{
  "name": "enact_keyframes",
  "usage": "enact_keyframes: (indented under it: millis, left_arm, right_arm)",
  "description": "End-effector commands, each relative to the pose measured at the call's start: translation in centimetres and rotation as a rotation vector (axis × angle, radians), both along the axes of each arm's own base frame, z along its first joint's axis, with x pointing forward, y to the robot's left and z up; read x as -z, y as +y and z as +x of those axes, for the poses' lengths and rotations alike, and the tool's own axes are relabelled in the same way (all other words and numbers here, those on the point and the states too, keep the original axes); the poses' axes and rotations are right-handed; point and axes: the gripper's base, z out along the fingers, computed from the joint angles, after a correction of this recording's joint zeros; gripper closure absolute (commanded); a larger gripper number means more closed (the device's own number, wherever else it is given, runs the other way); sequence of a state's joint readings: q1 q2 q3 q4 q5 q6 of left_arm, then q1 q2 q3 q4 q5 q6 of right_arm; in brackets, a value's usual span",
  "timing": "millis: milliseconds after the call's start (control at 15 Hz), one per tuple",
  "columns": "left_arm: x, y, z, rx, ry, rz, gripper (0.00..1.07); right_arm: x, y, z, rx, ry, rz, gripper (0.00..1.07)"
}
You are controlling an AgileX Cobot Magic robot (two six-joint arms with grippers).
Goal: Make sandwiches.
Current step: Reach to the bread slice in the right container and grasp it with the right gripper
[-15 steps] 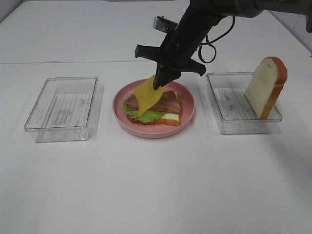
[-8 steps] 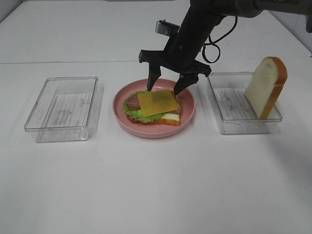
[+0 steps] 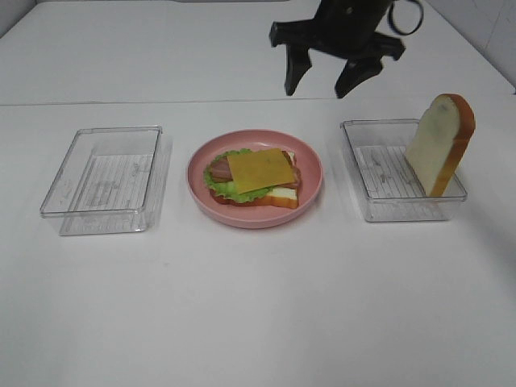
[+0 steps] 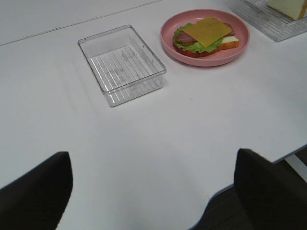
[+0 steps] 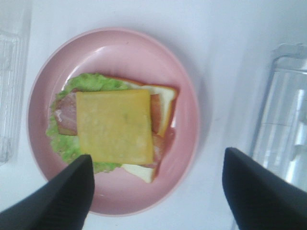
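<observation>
The sandwich [image 3: 256, 177] lies open-topped on a round pink plate [image 3: 242, 219]: a bread slice at the bottom, green lettuce, brown-red meat, and a yellow cheese square [image 5: 115, 127] on top. My right gripper [image 3: 322, 81] hangs open and empty, high above and behind the plate. A second bread slice [image 3: 439, 145] leans upright in the right clear tray [image 3: 387, 205]. My left gripper [image 4: 153, 191] stands open and empty over the table's near edge, far from the sandwich [image 4: 206, 33]. It does not show in the exterior view.
An empty clear tray [image 3: 105, 177] sits left of the plate, and it shows in the left wrist view as well [image 4: 122, 64]. The table's front edge [image 4: 249, 167] runs near the left gripper.
The right gripper let go of the cheese, which now lies flat on the stack. It opened, then rose up and back, away from the plate. The left arm has not moved.
</observation>
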State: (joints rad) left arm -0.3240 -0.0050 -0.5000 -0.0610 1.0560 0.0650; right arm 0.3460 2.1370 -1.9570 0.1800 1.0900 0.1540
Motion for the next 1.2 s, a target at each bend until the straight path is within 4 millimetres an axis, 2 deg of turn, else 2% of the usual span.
enact_keyframes:
  millis: [67, 133, 200, 267, 467, 800, 867, 933, 1200]
  left_arm:
    - [0.0, 0.1, -0.3, 0.001, -0.029, -0.015, 0.2]
    - [0.0, 0.1, -0.3, 0.001, -0.029, -0.015, 0.2]
    - [0.0, 0.1, -0.3, 0.001, -0.029, -0.015, 0.2]
    - [0.0, 0.1, -0.3, 0.001, -0.029, -0.015, 0.2]
    - [0.0, 0.1, -0.3, 0.001, -0.029, -0.015, 0.2]
    - [0.0, 0.1, -0.3, 0.001, -0.029, -0.015, 0.2]
    - [0.0, 0.1, -0.3, 0.001, -0.029, -0.015, 0.2]
    - [0.0, 0.1, -0.3, 0.001, -0.029, -0.015, 0.2]
    - [0.0, 0.1, -0.3, 0.001, -0.029, -0.015, 0.2]
  right_arm:
    - [-3.7, -4.2, -0.3, 0.05, -0.057, -0.059, 0.37]
    - [-5.4, -7.1, -0.6, 0.096, -0.077, -0.123, 0.37]
    - [-5.5, -8.0, -0.6, 0.114, -0.073, -0.141, 0.37]
    - [-6.0, -9.8, -0.8, 0.146, -0.058, -0.174, 0.37]
    - [-4.8, -13.3, -0.4, 0.2, 0.019, -0.205, 0.37]
    - [-0.7, -15.5, 1.1, 0.211, 0.129, -0.211, 0.37]
    - [0.0, -15.6, 1.3, 0.21, 0.146, -0.214, 0.37]
    - [1.6, -15.6, 1.8, 0.204, 0.18, -0.22, 0.37]
    - [3.7, -15.6, 2.3, 0.2, 0.222, -0.227, 0.38]
